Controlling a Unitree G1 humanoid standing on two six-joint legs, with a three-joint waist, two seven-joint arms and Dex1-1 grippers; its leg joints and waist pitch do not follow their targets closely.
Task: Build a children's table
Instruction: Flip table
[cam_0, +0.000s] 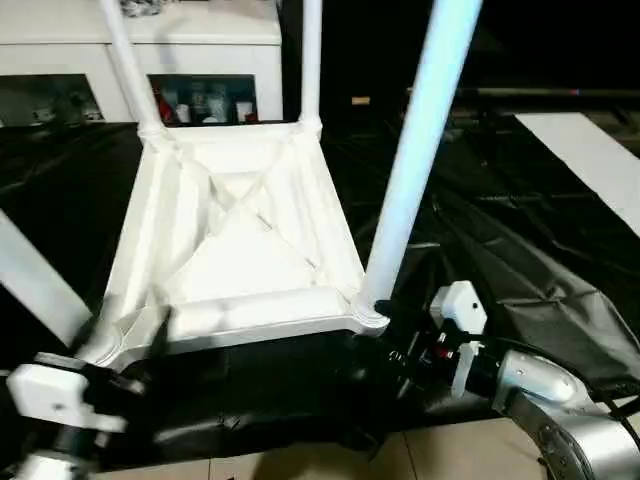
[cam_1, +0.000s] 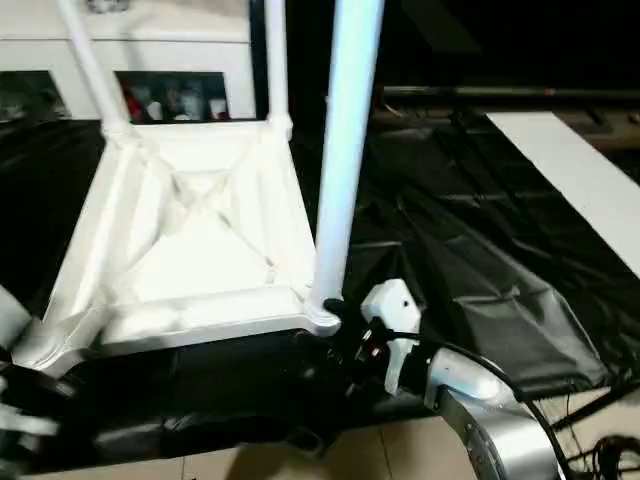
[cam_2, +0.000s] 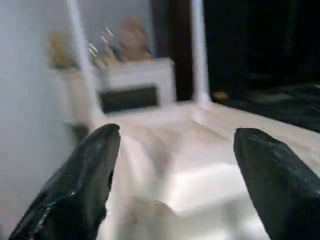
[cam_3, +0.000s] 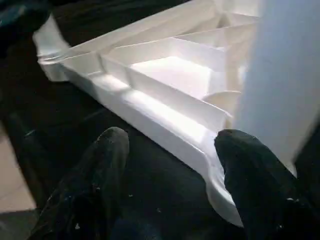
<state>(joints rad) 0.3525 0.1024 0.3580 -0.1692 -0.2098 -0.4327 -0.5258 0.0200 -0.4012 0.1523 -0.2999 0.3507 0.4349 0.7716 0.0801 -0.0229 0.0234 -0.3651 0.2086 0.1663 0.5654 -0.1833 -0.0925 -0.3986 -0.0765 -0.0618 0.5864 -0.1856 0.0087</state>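
White tabletop (cam_0: 240, 250) upside down, legs (cam_0: 420, 150) up | left gripper (cam_2: 172, 170) jaws apart | right gripper (cam_3: 170, 165) jaws apart, empty

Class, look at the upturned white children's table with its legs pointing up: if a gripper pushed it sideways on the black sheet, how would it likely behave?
The children's table would probably slide rather than tip, since its broad top lies flat on the smooth black sheet. It is likely light, being thin ribbed plastic. A push high on the near right leg might rock it instead.

Head stereo pair looking down, wrist cameras close along each claw, all sharing the tabletop (cam_0: 235, 260)
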